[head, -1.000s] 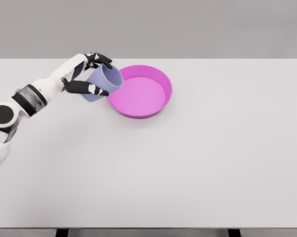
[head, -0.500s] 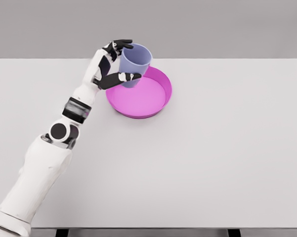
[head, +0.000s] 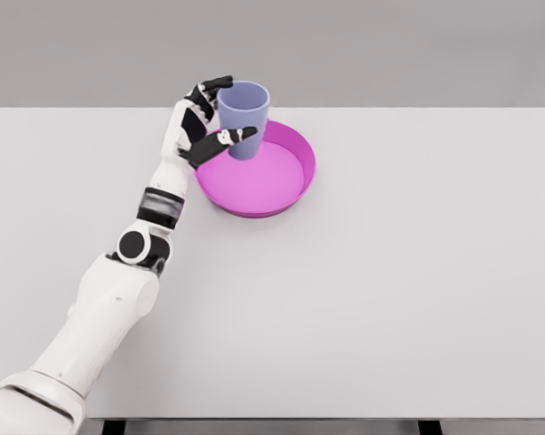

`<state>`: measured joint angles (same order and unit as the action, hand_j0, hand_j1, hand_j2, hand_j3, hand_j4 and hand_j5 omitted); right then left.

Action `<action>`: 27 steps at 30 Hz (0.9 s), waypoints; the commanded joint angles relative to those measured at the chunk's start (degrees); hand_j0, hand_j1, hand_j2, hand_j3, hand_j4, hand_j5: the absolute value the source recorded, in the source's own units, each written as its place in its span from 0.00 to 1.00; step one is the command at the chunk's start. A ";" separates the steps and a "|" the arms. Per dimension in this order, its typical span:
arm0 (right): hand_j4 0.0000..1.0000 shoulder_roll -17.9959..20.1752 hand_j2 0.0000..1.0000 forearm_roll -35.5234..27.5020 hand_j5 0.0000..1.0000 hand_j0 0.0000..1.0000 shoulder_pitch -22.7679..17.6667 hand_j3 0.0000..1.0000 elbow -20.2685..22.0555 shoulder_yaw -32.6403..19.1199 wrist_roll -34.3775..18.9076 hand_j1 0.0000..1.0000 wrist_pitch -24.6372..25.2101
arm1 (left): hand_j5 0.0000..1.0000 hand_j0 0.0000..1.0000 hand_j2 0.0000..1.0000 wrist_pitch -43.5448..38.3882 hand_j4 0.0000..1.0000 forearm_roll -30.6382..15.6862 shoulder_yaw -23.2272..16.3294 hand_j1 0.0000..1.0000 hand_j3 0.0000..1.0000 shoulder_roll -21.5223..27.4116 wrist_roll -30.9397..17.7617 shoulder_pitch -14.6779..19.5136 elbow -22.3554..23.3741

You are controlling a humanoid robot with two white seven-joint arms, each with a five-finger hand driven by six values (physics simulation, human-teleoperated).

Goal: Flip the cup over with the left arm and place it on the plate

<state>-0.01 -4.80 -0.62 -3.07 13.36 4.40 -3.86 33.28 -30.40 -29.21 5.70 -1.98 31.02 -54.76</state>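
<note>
A lavender cup (head: 245,118) stands upright, mouth up, over the far left part of the magenta plate (head: 286,186). Its base is over the plate's inner floor, though whether it touches I cannot tell. My left hand (head: 216,113) is shut on the cup from its left side, with dark fingers at the rim behind and the thumb across the front of the cup's lower wall. The left arm reaches up from the lower left corner. The right arm is out of view.
The white table (head: 390,299) spreads wide around the plate, which sits at its far middle-left. A grey wall rises behind the table's far edge.
The left hand carried the cup from the plate's left rim to above the plate, turning it from tilted to upright. In the last half second it settled slightly lower.
</note>
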 commanded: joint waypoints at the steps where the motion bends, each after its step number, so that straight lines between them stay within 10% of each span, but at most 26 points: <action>1: 1.00 0.01 1.00 -0.03 1.00 1.00 0.00 1.00 -0.01 0.00 0.00 1.00 0.00 | 0.54 0.54 0.54 0.12 0.54 1.65 -0.06 0.54 0.54 -0.78 2.07 0.00 2.90; 27: 1.00 0.01 1.00 0.06 1.00 1.00 0.00 1.00 -0.01 0.00 0.00 1.00 0.00 | 0.58 0.58 0.58 1.72 0.58 5.87 -1.46 0.58 0.58 -2.45 1.80 0.09 7.04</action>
<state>-0.01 -4.80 -0.62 -3.07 13.36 4.40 -3.86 34.99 -24.63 -30.72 3.28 -0.35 31.11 -47.69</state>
